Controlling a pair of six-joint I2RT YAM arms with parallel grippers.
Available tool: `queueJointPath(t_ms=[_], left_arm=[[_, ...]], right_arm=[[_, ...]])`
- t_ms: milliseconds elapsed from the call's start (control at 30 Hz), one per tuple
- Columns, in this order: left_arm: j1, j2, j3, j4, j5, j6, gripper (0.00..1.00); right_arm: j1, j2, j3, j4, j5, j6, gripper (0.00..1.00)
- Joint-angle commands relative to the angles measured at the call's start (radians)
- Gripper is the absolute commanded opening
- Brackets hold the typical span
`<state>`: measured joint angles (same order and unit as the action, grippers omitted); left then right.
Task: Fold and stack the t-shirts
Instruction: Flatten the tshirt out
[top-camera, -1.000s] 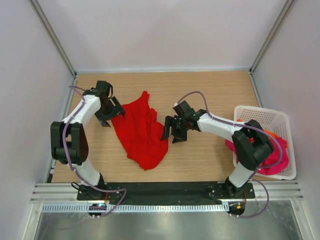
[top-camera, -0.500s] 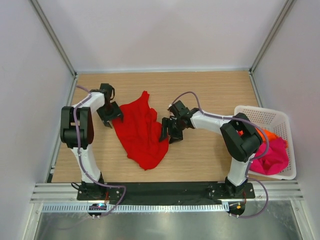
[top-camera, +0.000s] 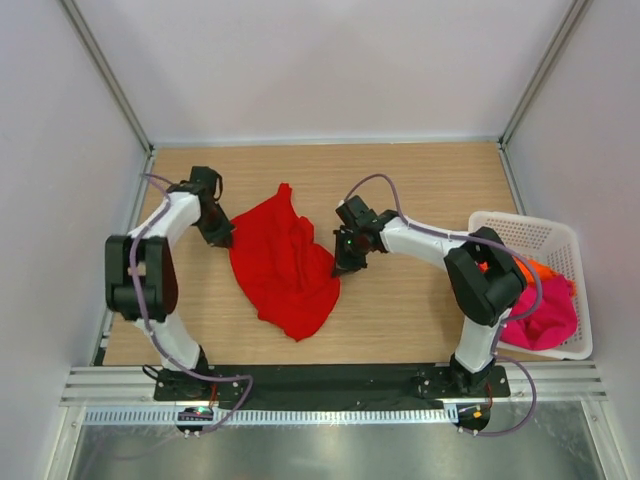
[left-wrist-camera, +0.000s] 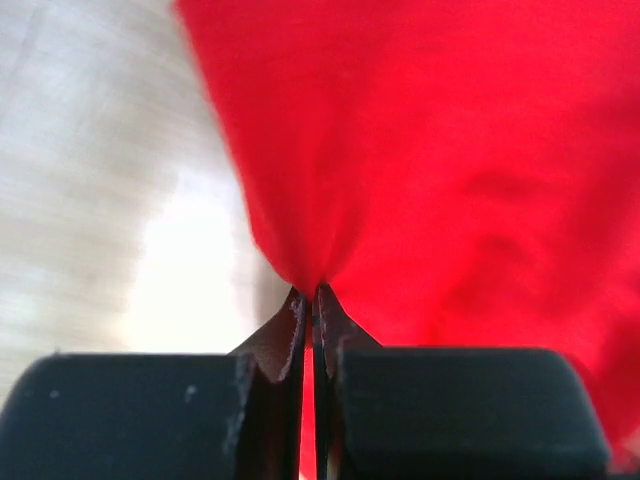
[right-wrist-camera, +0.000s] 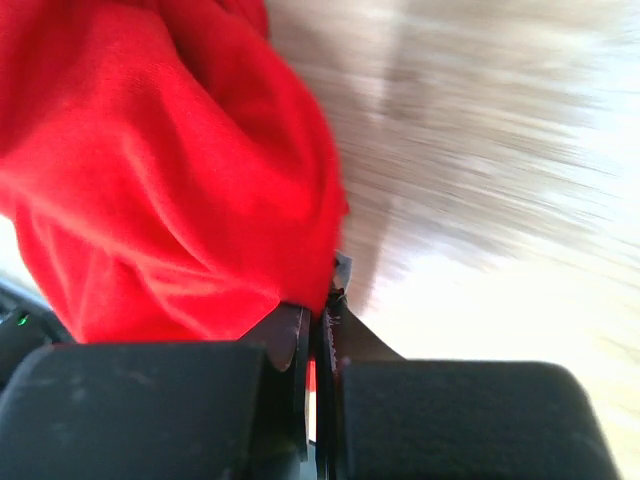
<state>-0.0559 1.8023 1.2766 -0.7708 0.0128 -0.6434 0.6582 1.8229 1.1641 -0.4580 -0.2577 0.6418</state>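
On the wooden table (top-camera: 420, 190), between the two arms, the bright red t-shirt (top-camera: 285, 265) lies crumpled and unfolded, stretching from the far side towards the near edge. The left jaws are pressed together on the shirt's left edge. The left wrist view shows a pinch of red cloth gathered to a point right between the two closed tips. The right jaws are likewise clamped on the shirt's right edge, with a bulge of red fabric bunched just above the tips in the right wrist view. Well apart, at the table's right side, the white lattice basket (top-camera: 520, 225) holds the magenta-pink t-shirt (top-camera: 550, 315) in a loose heap. A sliver of the orange t-shirt (top-camera: 540, 268) shows beside it, partly hidden behind the right arm.
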Motion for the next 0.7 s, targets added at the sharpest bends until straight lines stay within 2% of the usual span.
queueJointPath(t_ms=[0,33,100,167,233,400,533,667], left_arm=[[0.001,-0.313,-0.029,-0.016,0.006,-0.05,0.0],[-0.001,-0.314,-0.036,-0.027,0.004,-0.05,0.0],[-0.004,-0.484,-0.046,-0.042,-0.005,-0.084,0.0],[-0.005,-0.638,-0.049,-0.079,-0.005,-0.111,0.0],[-0.005,-0.733,-0.049,-0.125,-0.045,-0.124,0.0],[-0.005,-0.97,0.033,-0.228,-0.028,-0.125,0.0],[-0.005,-1.07,0.088,-0.265,-0.051,-0.127,0.0],[-0.005,-1.055,0.101,-0.275,-0.037,-0.118,0.0]], right_arm=[[-0.003,-0.17,0.15,-0.218,0.248,-0.088,0.01],[-0.003,-0.198,0.176,-0.256,0.306,-0.1,0.01],[-0.006,-0.285,0.253,-0.332,0.432,-0.125,0.01],[-0.009,-0.345,0.296,-0.412,0.475,-0.142,0.01],[-0.009,-0.433,0.341,-0.459,0.527,-0.162,0.01],[-0.008,-0.606,0.439,-0.541,0.558,-0.18,0.01],[-0.008,-0.714,0.485,-0.559,0.621,-0.171,0.01],[-0.009,-0.665,0.52,-0.547,0.637,-0.171,0.01]])
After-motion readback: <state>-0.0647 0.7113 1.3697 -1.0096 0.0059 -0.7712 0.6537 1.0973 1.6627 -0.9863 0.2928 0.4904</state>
